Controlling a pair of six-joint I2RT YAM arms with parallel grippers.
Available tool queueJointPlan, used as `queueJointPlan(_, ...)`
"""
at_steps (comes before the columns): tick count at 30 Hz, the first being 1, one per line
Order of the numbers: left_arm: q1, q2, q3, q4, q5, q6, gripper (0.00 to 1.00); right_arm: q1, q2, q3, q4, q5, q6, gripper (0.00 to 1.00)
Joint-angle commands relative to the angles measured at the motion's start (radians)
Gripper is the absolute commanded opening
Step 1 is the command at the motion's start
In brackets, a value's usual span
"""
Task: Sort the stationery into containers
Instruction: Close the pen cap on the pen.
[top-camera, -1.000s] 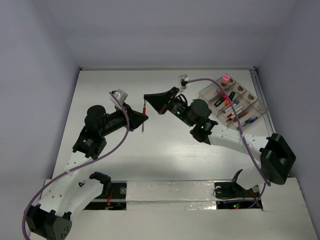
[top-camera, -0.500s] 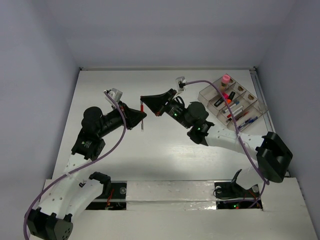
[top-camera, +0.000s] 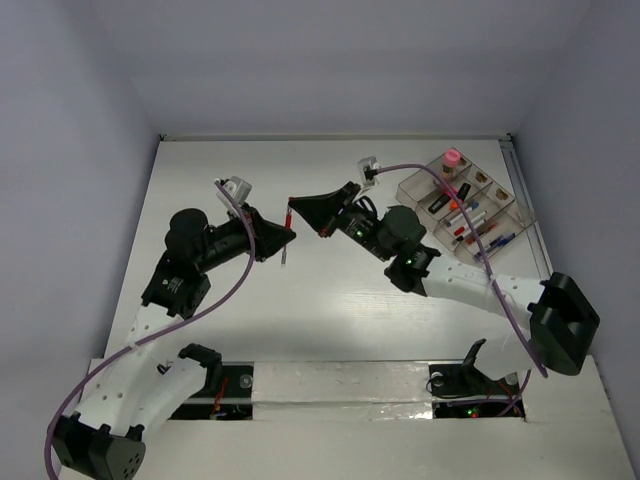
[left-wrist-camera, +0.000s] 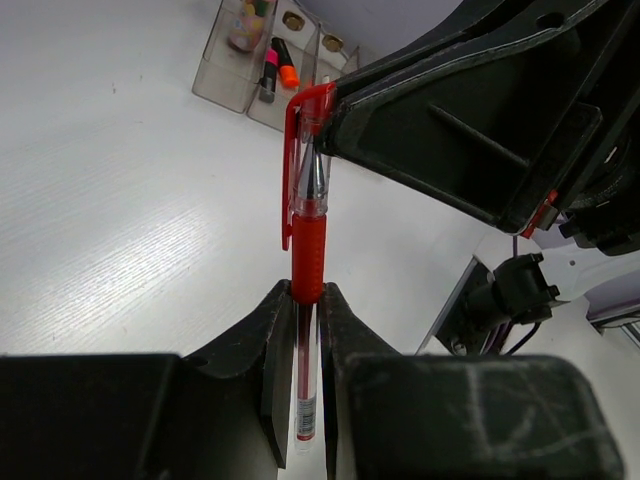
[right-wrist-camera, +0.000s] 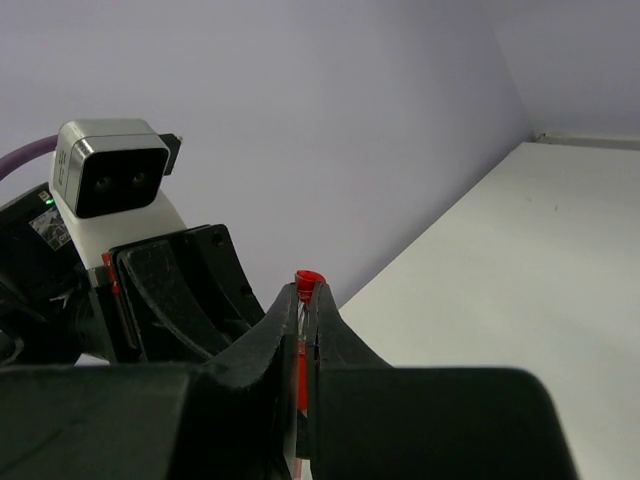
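White wood-grain table (top-camera: 330, 300): you have open room on every side of the grippers at its middle. Thin red pen (left-wrist-camera: 308, 245), clear barrel, rubber sleeve, held above the surface; left gripper (left-wrist-camera: 307, 300) clamped tight just below the sleeve, right gripper (right-wrist-camera: 302, 300) clamped tight on the clip end. Clear plastic compartment tray (top-camera: 412, 188), far right: pink-capped bottle (top-camera: 452, 158), orange marker (top-camera: 462, 190), pens (top-camera: 492, 237).

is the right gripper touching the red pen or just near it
Touching. The right wrist view shows the right gripper shut on the red pen, its red end poking out above.
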Motion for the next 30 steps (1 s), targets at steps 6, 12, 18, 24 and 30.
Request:
queueJointPlan(6,0.02,0.039,0.164,0.16,-0.081,-0.02,0.0,0.047,-0.017,-0.099,-0.222,-0.142,-0.022,0.0)
queueJointPlan(12,0.02,0.069,0.209,0.182,-0.072,-0.038,0.0,0.099,0.011,-0.161,-0.224,-0.1,-0.014,0.0)
queueJointPlan(18,0.02,0.098,0.25,0.191,-0.072,-0.047,0.0,0.157,0.017,-0.201,-0.216,-0.063,-0.008,0.0)
queueJointPlan(24,0.02,0.11,0.206,0.2,-0.044,-0.069,0.0,0.157,-0.055,-0.202,-0.225,-0.011,-0.019,0.0)
queueJointPlan(30,0.011,0.06,0.048,0.179,-0.03,-0.083,0.0,0.118,-0.17,-0.143,-0.314,0.031,-0.013,0.46)
